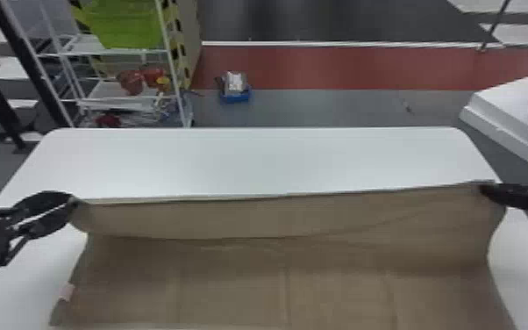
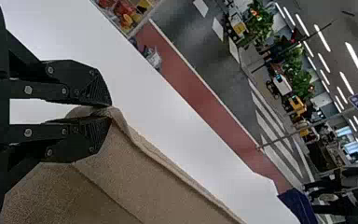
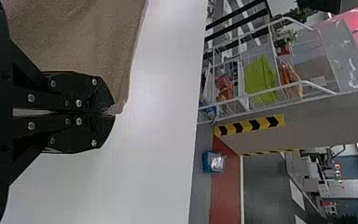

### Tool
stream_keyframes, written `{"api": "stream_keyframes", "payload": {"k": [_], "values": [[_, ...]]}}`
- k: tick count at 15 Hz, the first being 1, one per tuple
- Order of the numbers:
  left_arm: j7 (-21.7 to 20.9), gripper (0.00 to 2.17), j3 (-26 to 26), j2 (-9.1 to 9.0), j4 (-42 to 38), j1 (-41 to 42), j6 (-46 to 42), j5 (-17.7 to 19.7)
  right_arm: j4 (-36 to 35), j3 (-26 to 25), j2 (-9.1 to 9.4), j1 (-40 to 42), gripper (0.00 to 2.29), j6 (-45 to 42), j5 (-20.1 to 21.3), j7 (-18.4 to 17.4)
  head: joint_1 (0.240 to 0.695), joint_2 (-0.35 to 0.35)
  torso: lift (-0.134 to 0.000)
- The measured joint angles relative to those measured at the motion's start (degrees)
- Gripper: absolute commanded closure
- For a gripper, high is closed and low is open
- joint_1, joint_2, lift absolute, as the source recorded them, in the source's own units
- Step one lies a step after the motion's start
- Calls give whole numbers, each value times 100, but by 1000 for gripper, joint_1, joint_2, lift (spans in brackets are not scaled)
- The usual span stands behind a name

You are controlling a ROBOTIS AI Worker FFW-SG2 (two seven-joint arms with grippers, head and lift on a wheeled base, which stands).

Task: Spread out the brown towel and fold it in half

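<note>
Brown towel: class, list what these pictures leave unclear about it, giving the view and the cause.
Near right corner of the brown towel: cut off by the head view's bottom edge.
Cloth pinched in the left tool: hidden by its fingers, left wrist view.
Cloth pinched in the right tool: hidden by its fingers, right wrist view.
Pink patch at its left side: too small to identify, head view.

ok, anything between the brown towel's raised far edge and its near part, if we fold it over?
Nothing visible: left hand and right hand grip the far corners of the brown towel, with just its own cloth below. Past the head view's bottom edge, can't tell.
</note>
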Motion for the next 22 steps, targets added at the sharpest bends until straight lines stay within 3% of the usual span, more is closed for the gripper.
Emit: {"api": "stream_keyframes", "payload": {"k": [5, 9, 17, 22], "values": [[111, 988, -241, -194, -132, 38, 48, 5, -4, -136, -18, 209, 1109, -162, -47, 101, 695, -44, -134], [8, 988, 24, -219, -416, 441, -353, 220, -232, -394, -75, 848, 1109, -474, -275, 273, 695, -56, -134], [34, 974, 126, -106, 161, 941, -1849, 222, -372, -347, -41, 1800, 1106, -1465, -321, 368, 695, -55, -134], [-128, 977, 271, 168, 458, 1076, -2655, 236, -623, -380, -28, 1899, 1106, -1634, -297, 387, 695, -42, -134]]}}
